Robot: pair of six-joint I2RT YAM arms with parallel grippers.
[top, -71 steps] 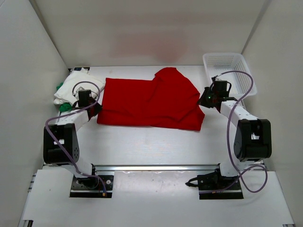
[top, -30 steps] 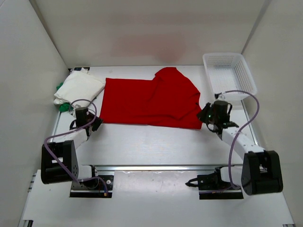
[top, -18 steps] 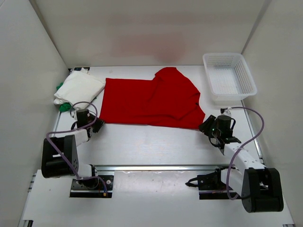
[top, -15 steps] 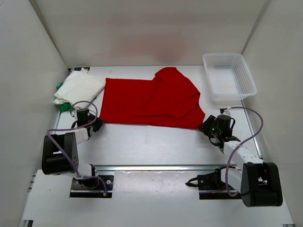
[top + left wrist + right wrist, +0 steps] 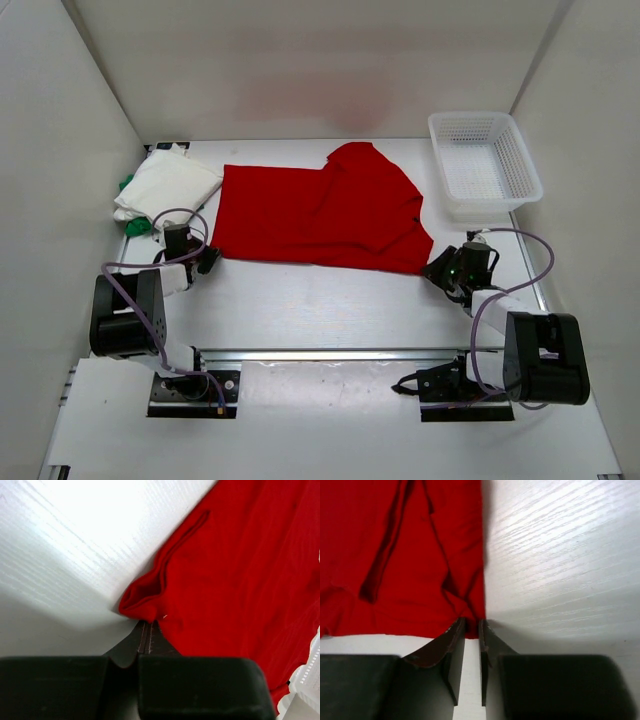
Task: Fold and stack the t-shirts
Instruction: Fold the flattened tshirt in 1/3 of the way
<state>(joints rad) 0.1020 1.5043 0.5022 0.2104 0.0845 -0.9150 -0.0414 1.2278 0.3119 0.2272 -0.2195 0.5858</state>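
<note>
Early fold stage. Red t-shirt (image 5: 320, 215) partly folded on bench (image 5: 320, 300), ahead of both pincers. Left pincer (image 5: 148, 625) clamped on corner. Right pincer (image 5: 471, 622) narrowly parted, hem at tips, grip unclear. White t-shirt (image 5: 165, 185) apparently folded atop green t-shirt (image 5: 137, 227), beyond left pincer. Remaining: fold red, stack.

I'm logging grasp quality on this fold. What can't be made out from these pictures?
- green t-shirt, top view: mostly buried under the white t-shirt.
- right end effector, right wrist view: own fingertips hide whether the red t-shirt sits between them.
- basket, left wrist view: cut off by the frame's edge.
</note>
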